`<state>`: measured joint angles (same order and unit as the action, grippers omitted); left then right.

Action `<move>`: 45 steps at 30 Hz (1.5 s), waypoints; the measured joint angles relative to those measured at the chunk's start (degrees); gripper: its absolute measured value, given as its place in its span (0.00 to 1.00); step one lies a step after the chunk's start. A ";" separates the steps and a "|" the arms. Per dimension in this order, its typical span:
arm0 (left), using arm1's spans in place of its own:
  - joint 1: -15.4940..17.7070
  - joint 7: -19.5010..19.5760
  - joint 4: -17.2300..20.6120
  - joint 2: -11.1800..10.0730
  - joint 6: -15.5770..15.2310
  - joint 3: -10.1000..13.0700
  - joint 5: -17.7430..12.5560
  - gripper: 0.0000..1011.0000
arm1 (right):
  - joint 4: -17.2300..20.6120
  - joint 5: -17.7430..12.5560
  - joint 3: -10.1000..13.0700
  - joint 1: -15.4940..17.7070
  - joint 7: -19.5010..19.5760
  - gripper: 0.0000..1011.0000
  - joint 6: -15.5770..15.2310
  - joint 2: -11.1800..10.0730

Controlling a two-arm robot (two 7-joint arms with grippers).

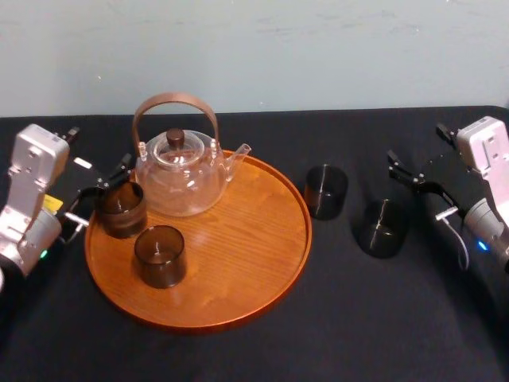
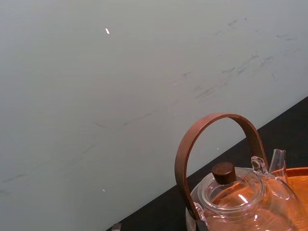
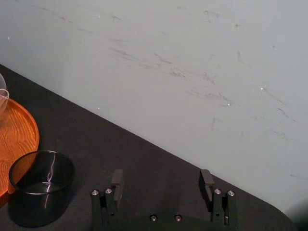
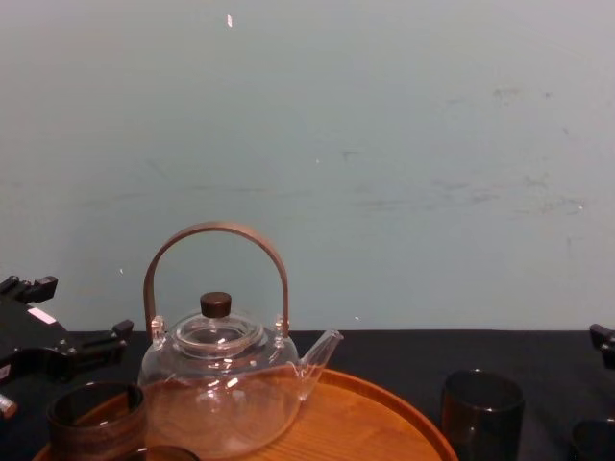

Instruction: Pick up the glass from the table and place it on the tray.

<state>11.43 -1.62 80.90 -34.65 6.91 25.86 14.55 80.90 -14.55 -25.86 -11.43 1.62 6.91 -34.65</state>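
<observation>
**DESK:** What is happening at the left pincer?

**PHOTOGRAPHER:** The left pincer (image 1: 102, 191) hangs over the rim of the large round orange-brown wooden tray (image 1: 238, 278) with its fingers spread wide. A short, dark smoked-glass tumbler, the rim glass (image 1: 122, 210), stands upright on the tray right at the fingertips. Whether a finger touches it cannot be told. Just past that glass from the pincer sits the clear glass teapot with the arched brown wooden handle and dark knob (image 1: 181, 179), also on the tray. A second tumbler of the same kind, the front glass (image 1: 160, 256), stands on the tray a little farther from the pincer, on the robot's side, apart from both.

**DESK:** And on the right?

**PHOTOGRAPHER:** The right pincer (image 3: 161, 182) is low over the black-covered table (image 1: 358, 318), its fingers parted with nothing between them. Two more dark tumblers stand upright on the cloth, off the tray. The close glass (image 1: 382, 228) stands just beside the right pincer's fingertips, on their tray side. The tray-side glass (image 1: 326, 192) stands beyond it from the pincer, just beside the tray's rim but on the cloth. A pale grey-green wall (image 1: 318, 48) closes the scene behind both pincers.
</observation>
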 joint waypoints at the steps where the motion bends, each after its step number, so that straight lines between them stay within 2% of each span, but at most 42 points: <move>1: 0.00 0.00 0.00 0.00 0.00 0.00 0.00 0.99 | 0.00 0.00 0.00 0.00 0.00 0.99 0.00 0.00; 21: 0.00 0.00 0.00 0.00 0.00 0.00 0.00 0.99 | 0.00 -0.02 0.17 0.06 -0.28 0.99 0.00 0.04; 32: 0.00 0.00 0.00 0.00 0.00 0.00 0.00 0.99 | 0.80 -1.38 1.90 0.66 -4.35 0.99 -1.10 0.00; 41: 0.00 0.00 0.01 0.00 0.00 0.00 0.00 0.99 | 4.34 -4.38 4.38 2.84 -9.17 0.99 -3.79 -2.03; 45: 0.00 0.00 0.00 0.00 0.00 0.00 0.00 0.99 | 5.49 -4.79 5.15 3.68 -10.28 0.99 -4.27 -2.82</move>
<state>11.43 -1.62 80.90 -34.64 6.91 25.86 14.55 86.39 -19.34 -20.71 -7.75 -8.66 2.64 -37.46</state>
